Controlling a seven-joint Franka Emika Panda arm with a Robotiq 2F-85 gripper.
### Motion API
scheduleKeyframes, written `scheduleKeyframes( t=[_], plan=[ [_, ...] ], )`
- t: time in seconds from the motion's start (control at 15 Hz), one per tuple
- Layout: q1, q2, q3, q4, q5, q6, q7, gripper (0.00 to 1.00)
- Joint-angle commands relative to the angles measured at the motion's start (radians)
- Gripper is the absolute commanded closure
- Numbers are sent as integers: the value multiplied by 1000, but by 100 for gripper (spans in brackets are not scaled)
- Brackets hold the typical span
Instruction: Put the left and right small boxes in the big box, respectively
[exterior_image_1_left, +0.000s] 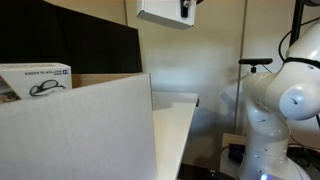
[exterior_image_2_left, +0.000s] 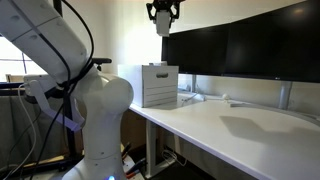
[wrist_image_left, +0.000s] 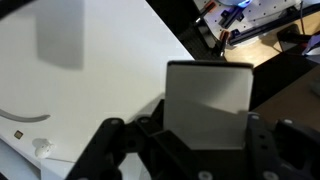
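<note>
Behind the pale wall of the very large cardboard carton (exterior_image_1_left: 75, 130), a small flat white carton with an eyeglasses drawing (exterior_image_1_left: 35, 80) is sitting (inside or just beyond, I cannot tell), showing dark print too small to read. The fingers (wrist_image_left: 108, 145) are clenching a second small white carton (wrist_image_left: 208, 100) high above the white table (wrist_image_left: 110, 70).

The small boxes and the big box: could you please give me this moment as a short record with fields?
held small box: white, flat, raised high above the table
gripper: shut on the held small box
big box: pale wall with a tan edge, close to the camera in an exterior view
other small box: eyeglasses drawing showing, seen over the big box's wall; cannot tell whether it is inside
</note>
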Motion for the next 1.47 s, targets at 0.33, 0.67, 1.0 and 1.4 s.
scheduleKeyframes(
  t=[0.33, 0.67, 1.0, 1.4],
  plan=[
    [86, -33, 52, 37, 78, -60, -42, 69],
    [139, -5, 90, 44, 84, -53, -113, 69],
    [160, 93, 130, 71, 62, -2, -217, 69],
    [152, 222, 203, 97, 42, 113, -281, 69]
  ],
)
